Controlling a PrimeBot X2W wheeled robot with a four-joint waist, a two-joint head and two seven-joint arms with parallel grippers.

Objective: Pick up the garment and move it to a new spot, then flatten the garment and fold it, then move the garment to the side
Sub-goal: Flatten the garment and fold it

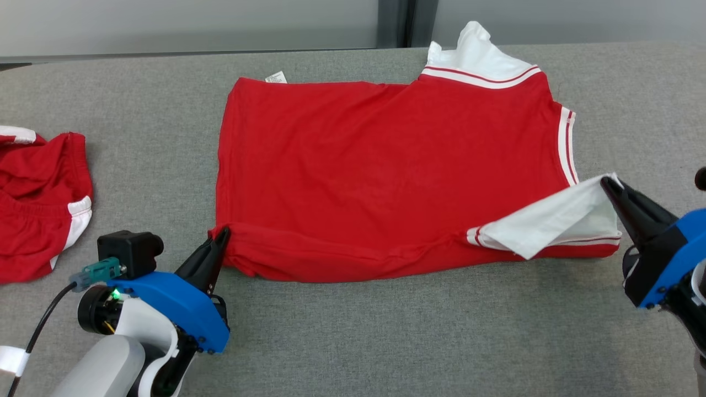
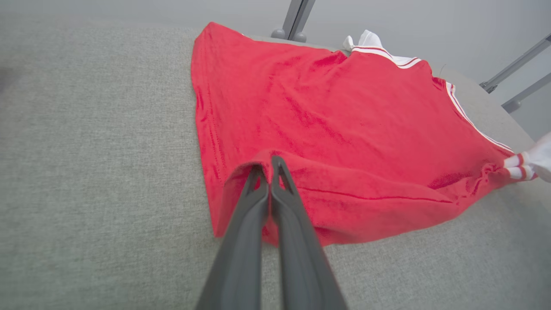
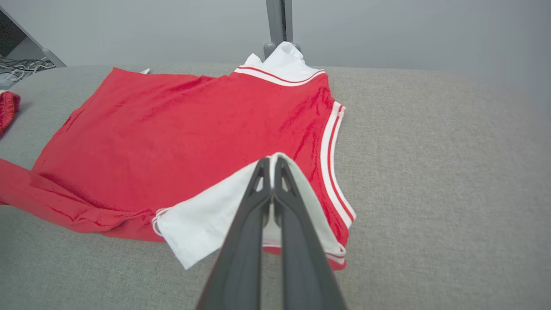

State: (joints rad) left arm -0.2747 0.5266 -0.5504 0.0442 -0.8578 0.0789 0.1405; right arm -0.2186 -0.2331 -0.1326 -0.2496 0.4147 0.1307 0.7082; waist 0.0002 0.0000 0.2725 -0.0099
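Observation:
The garment (image 1: 386,171) is a red shirt with white sleeves and red-and-white striped trim, spread flat on the grey table. My left gripper (image 1: 222,234) is shut on its near-left hem corner, which lifts into a small fold (image 2: 267,160) around the fingertips. At the near right, my right gripper (image 1: 606,182) is shut on the tip of the white sleeve (image 1: 557,223), which is pulled up off the table. The right wrist view has the sleeve (image 3: 206,219) draped either side of the closed fingers (image 3: 271,161). The other white sleeve (image 1: 474,52) pokes out at the far edge.
A second red garment with white patches (image 1: 41,204) lies crumpled at the table's left edge. Bare grey table (image 1: 386,342) stretches in front of the shirt and to its right. A grey post (image 3: 279,21) stands behind the far edge.

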